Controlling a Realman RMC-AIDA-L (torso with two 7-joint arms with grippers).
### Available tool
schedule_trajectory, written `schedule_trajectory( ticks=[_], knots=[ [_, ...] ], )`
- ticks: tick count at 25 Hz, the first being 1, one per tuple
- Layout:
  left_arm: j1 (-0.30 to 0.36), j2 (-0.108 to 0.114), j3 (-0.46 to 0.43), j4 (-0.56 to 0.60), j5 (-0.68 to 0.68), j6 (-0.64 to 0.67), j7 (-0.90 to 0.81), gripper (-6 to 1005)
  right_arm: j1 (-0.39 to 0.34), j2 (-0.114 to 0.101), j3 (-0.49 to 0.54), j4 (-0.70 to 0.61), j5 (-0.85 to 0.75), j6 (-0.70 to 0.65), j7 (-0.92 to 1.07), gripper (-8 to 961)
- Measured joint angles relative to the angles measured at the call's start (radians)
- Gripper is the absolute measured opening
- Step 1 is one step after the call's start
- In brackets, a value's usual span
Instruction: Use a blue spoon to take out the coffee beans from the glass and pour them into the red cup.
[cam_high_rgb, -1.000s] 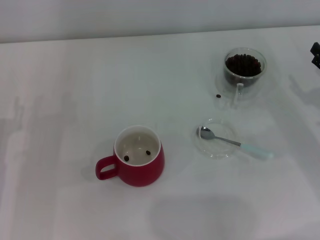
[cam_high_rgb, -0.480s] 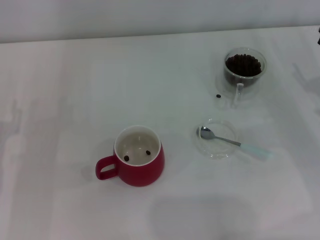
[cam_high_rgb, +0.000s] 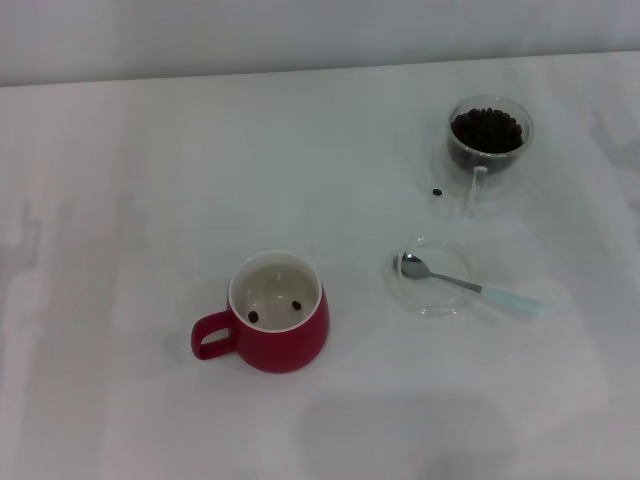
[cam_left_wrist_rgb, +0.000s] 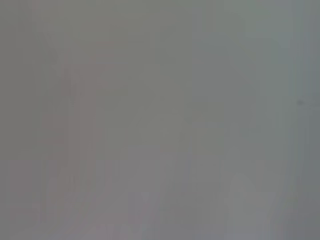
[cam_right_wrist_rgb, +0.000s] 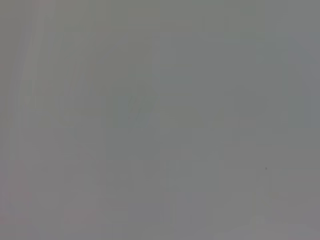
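Having left view since earlier, right gripper, state untellable; blue spoon (cam_high_rgb: 470, 285) unmoved.

No part of the robot's body shows — both wrist views give only a flat grey blank.

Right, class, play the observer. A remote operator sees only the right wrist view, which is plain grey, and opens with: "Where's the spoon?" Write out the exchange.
Observer: The blue spoon lies across a clear saucer, with its handle pointing to the robot's right.
Operator: Is anything in the red cup?
Observer: The red cup holds two beans on its cream floor.
Operator: And the glass?
Observer: The glass stands behind the saucer with coffee beans heaped in it. A stray bean lies on the table beside it. No gripper shows in the head view.
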Motion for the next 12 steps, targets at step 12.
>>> schedule_trajectory(
  ticks=[12],
  knots=[
    [-0.007, -0.001, 0.006, 0.018, 0.006, 0.025, -0.019, 739, 0.006, 0.001, -0.002, 0.022, 0.010, 0.003, -0.043, 879]
  ],
)
